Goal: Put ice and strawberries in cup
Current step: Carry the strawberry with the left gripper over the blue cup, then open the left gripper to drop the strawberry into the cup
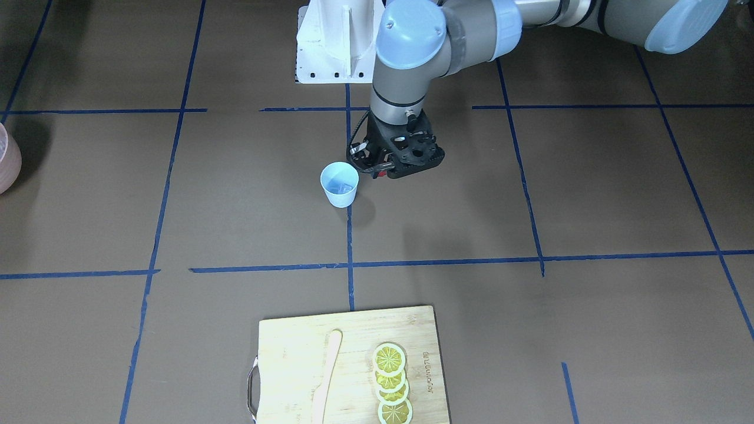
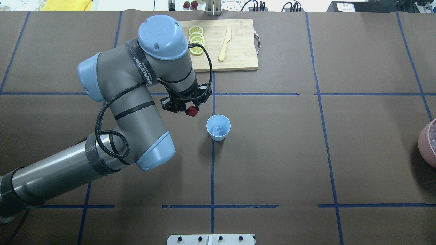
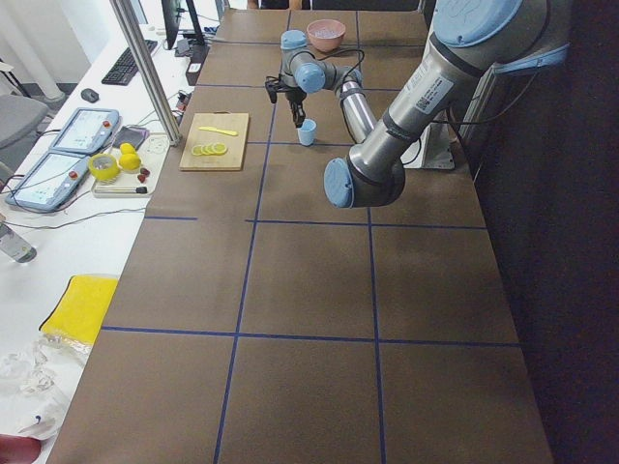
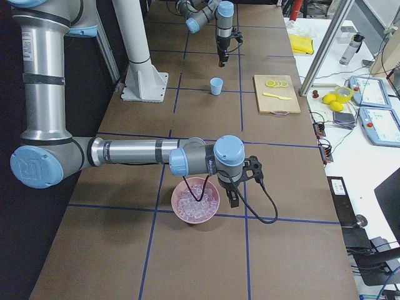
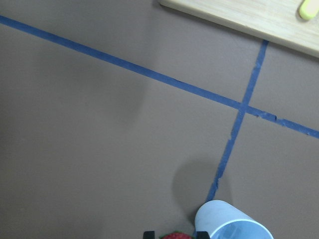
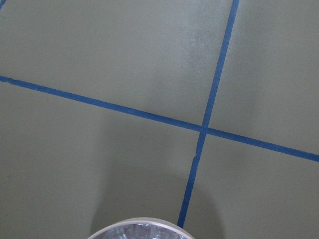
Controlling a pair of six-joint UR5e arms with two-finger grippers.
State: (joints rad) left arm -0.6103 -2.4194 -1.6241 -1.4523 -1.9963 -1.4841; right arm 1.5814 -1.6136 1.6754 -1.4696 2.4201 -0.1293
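The pale-blue cup (image 2: 218, 127) stands upright near the table's middle, also seen as the cup (image 1: 340, 184) in the front view. Clear ice (image 2: 216, 129) lies at its bottom. My left gripper (image 2: 191, 109) hangs above the table just left of the cup, shut on a red strawberry (image 2: 192, 111). The left wrist view shows that strawberry (image 5: 174, 235) at its bottom edge beside the cup's rim (image 5: 233, 222). My right gripper (image 4: 236, 195) shows only in the right side view, next to the pink bowl; I cannot tell whether it is open or shut.
A pink bowl (image 4: 195, 200) holding several ice pieces sits at the table's right end, also at the bowl's rim (image 2: 428, 143). A wooden cutting board (image 2: 238, 58) at the far edge carries lemon slices (image 2: 197, 40) and a wooden knife (image 2: 224, 44).
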